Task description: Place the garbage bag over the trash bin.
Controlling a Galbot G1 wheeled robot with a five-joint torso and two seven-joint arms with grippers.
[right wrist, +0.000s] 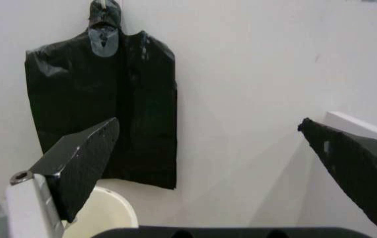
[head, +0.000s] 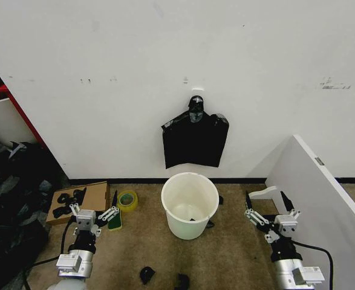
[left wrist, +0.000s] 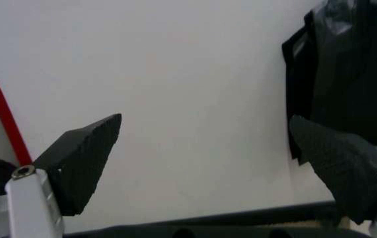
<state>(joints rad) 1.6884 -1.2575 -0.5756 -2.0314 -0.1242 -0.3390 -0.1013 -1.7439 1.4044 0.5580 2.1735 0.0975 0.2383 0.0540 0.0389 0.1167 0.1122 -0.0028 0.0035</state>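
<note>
Evidently start stage: garbage bag hangs on far wall above trash bin; left gripper and right gripper raised, near, agape, empty. Next: reach up, pinch bag.

Garbage bag, upper centre: thin black plastic, glossy, crinkled. Trash bin, lower centre: smooth white plastic, rolled rim. Floor: rough brown carpet-like surface. Wall: matt white, scuffed.

One garbage bag, one trash bin, one tape roll.
</note>
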